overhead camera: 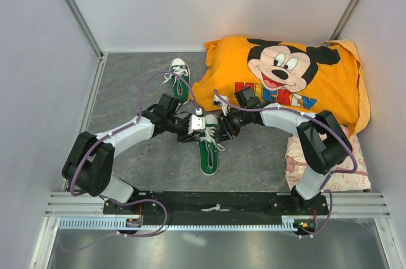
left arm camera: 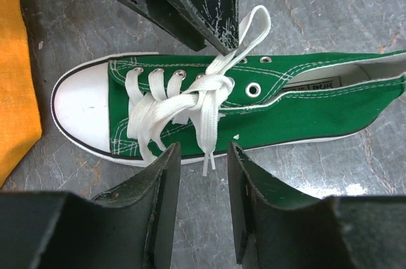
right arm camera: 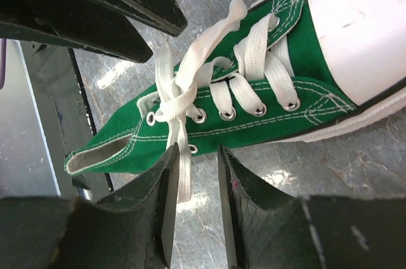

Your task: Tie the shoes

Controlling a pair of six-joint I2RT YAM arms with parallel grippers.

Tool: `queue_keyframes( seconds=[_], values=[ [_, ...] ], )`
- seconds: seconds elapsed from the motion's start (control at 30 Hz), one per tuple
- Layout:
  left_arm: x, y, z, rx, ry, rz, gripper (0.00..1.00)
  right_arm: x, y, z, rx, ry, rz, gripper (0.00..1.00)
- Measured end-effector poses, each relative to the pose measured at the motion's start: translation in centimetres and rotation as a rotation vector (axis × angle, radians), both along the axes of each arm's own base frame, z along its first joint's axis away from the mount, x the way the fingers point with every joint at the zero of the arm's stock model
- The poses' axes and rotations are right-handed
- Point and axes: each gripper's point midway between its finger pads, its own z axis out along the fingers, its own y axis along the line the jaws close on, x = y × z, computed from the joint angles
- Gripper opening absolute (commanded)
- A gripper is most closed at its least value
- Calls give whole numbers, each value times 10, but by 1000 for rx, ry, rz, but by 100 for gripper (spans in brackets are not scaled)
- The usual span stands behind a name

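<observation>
Evidently a bow in the laces [left arm camera: 190,101] is done on the near shoe [overhead camera: 208,148], mid-table, with the left gripper [left arm camera: 202,151] and right gripper [right arm camera: 196,155] each half-open astride a loose end, while the far shoe [overhead camera: 180,71] beside the pillow [overhead camera: 285,72] looks untied.

Near green sneaker [overhead camera: 208,155], sole down, white laces [left arm camera: 206,88] tied in a bow, second green sneaker [overhead camera: 180,71] farther back

Fig. Clearance. L gripper [overhead camera: 190,127] & R gripper [overhead camera: 220,127] flank near shoe [overhead camera: 208,156], narrow gap betw. them. Pillow [overhead camera: 285,72] fills far-R; far shoe [overhead camera: 180,71] just beside it. Bare table [overhead camera: 124,85] far-L & round near heel: open passage.
</observation>
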Motion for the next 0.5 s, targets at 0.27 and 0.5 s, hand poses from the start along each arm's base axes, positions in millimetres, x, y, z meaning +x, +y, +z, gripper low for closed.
queue_keyframes(
  seconds=[0.27,0.5],
  values=[
    [0,-2,-5,15,0,-4,42,-1,5,-3,11,23,6,41],
    [-1,-4,-7,25,-17,-18,33,-3,8,0,32,31,16,21]
  ],
)
